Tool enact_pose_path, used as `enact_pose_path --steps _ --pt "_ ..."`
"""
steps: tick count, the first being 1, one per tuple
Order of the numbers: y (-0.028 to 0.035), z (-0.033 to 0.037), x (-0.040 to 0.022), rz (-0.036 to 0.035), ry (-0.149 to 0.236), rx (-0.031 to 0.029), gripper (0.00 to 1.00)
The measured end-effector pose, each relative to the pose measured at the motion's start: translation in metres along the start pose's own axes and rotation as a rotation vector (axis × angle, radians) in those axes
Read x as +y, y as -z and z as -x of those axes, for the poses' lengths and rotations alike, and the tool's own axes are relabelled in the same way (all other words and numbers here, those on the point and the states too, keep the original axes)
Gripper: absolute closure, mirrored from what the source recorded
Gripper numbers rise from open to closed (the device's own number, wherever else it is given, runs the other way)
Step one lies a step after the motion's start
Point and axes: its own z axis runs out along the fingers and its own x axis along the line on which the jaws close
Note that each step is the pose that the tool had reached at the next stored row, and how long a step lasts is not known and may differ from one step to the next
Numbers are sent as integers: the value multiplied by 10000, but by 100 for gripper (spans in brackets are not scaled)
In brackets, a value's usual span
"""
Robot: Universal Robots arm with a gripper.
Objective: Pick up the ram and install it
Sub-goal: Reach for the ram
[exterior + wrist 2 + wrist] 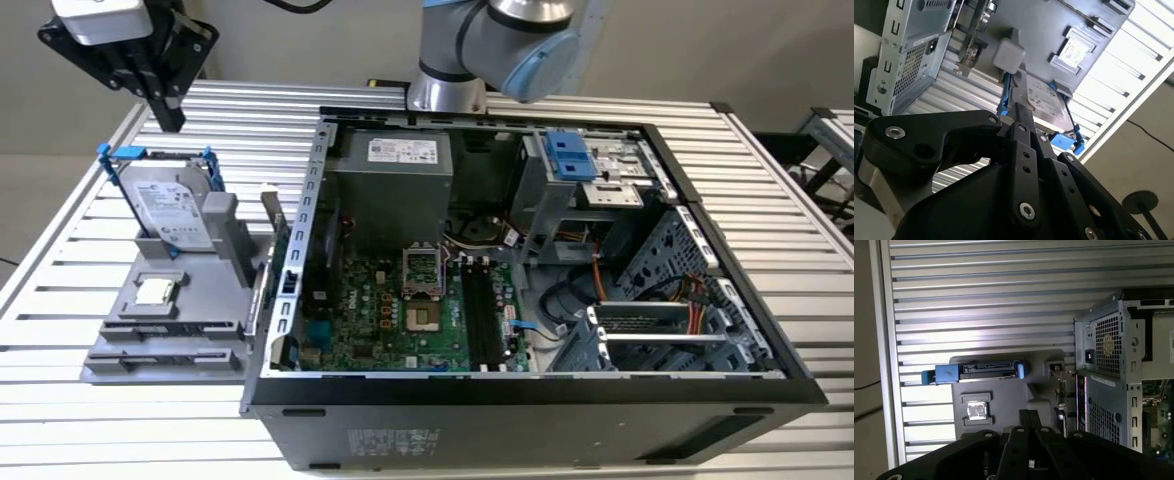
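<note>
The ram is a thin stick standing on edge in the grey holder, in front of the small square chip. In the second wrist view it appears edge-on. My gripper hangs high above the table at the exterior view's far left, behind the holder and well clear of the ram. Its black fingers are shut with nothing between them, as both wrist views show. The long black slots lie on the motherboard inside the open case.
A silver hard drive in a blue frame stands upright in the holder beneath the gripper. A small square chip lies in front of it. The open computer case fills the table's middle and right. Ribbed metal tabletop surrounds everything.
</note>
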Motion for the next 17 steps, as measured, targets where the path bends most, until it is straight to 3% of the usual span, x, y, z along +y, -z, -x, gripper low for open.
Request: enact_pose_path --steps 9,17 --pt "1 -28 -16 0 -1 0 100" --pt "9 -26 -181 -1 0 1 100"
